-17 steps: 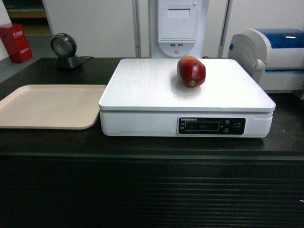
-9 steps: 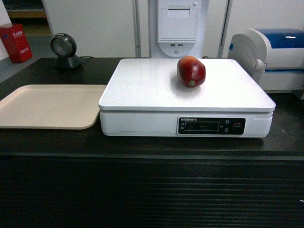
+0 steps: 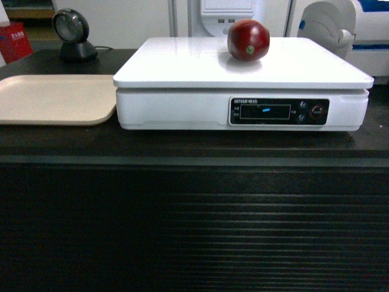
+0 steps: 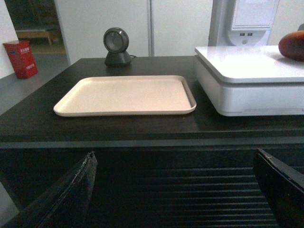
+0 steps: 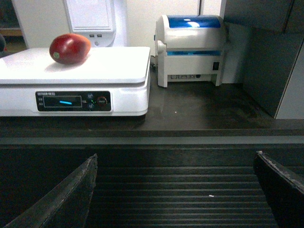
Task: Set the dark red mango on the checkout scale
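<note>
My left tool (image 4: 173, 190) shows both fingers at the bottom corners of its wrist frame, spread wide with nothing between them; my right tool (image 5: 173, 190) looks the same, spread and empty, low in front of the ribbed counter (image 3: 194, 225). Neither appears in the head frame. The mango (image 3: 248, 40) sits at the upper middle of that frame, resting toward the back of the scale (image 3: 182, 67), which stands on the counter with a tray (image 4: 124, 95) just left of it and a printer (image 5: 190, 50) right. I judge the job done. The fruit looks firm, glossy, slippery and rollable; I'd grip across its middle, gently.
</note>
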